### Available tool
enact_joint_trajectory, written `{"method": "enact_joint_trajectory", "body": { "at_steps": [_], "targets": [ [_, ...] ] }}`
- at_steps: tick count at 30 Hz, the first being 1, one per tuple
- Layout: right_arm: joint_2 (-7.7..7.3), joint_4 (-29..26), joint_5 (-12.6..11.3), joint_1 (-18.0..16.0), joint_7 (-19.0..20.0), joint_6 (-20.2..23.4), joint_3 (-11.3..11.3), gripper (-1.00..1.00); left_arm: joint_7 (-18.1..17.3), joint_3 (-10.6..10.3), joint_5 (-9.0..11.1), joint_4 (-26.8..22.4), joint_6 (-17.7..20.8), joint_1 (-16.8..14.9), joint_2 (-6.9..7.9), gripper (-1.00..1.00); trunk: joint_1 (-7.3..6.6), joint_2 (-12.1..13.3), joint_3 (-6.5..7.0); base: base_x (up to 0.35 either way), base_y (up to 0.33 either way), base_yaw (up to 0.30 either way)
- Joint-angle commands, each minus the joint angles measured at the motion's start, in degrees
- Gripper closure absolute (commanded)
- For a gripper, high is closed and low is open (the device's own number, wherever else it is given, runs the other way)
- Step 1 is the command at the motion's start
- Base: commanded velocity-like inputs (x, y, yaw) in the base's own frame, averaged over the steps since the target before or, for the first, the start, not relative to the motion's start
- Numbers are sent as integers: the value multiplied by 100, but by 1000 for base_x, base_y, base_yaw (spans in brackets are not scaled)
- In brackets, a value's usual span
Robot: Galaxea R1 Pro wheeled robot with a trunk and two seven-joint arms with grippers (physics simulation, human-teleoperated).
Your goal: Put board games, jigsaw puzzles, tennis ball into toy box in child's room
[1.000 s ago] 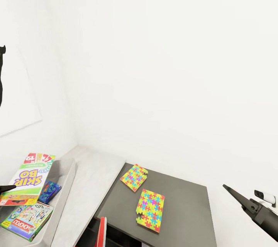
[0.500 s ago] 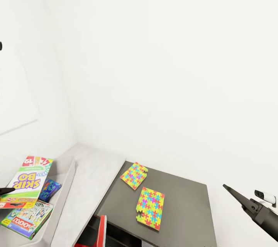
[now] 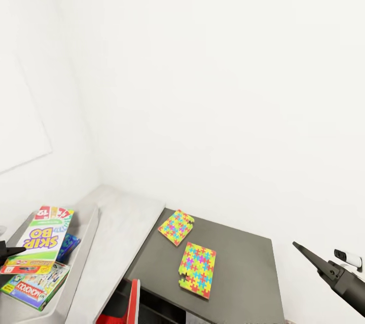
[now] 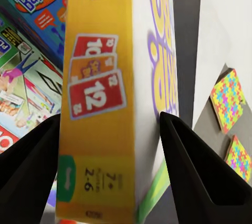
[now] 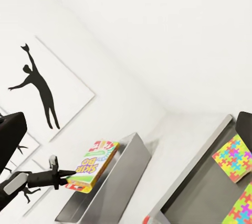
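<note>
White, purple-lettered game box [image 3: 41, 237]; multicoloured puzzles [image 3: 197, 269] on dark grey table [image 3: 243, 268].

The left gripper [image 5: 67, 173] holds the Skip-Bo board game [image 5: 93, 164] by one end, a dark finger [image 5: 62, 172] lying against the box's edge. The box is tilted and sits above the toy box [image 5: 113, 181], a grey bin with flared sides. The bin stands on the light grey table [image 5: 181, 153]. Two jigsaw puzzles lie on the lower dark grey section: one [image 5: 233, 159] flat and square, the other [image 5: 242, 206] cut by the frame edge. On the white wall hangs a picture [image 5: 44, 90] with a black silhouette of a reaching player. Two dark fingers of the right gripper, one [image 5: 10, 134] and the other [image 5: 244, 129], stand well apart at opposite frame edges.
</note>
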Motion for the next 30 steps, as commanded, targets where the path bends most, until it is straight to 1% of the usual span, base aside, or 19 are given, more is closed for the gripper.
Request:
{"method": "enact_joint_trajectory", "body": {
  "at_steps": [1,4,9,12,14,18,21,30],
  "targets": [
    [0,1,-13,-3,10,50,-3,-100,-35,12,-29,1,14,-5,-5,100,2,-6,-13,0,0,0],
    [0,-1,-10,-3,13,51,-3,-100,-34,9,-27,-1,14,-5,-42,100,2,-6,-41,0,0,0],
    [0,-1,-7,-3,12,52,0,-100,-15,3,-38,-5,9,-8,-149,100,2,-6,-88,0,0,0],
    [0,-1,-7,-3,13,52,-1,-100,38,2,-35,-10,7,-11,-175,100,2,-6,-116,0,0,0],
    [0,-1,-7,-3,12,52,2,-100,128,2,-31,-14,6,-12,-188,100,2,-6,-134,0,0,0],
    [0,-1,-6,-3,12,52,5,-100,330,2,-27,-18,6,-30,-260,100,2,-6,-172,0,0,0],
    [0,-1,-6,-3,12,52,5,-100,392,2,-26,-20,6,-39,-283,100,2,-6,-200,0,0,0],
    [0,-1,-6,-3,14,52,5,-100,416,2,-26,-28,-2,-40,-293,100,2,-6,-284,0,0,0]
  ]
}}
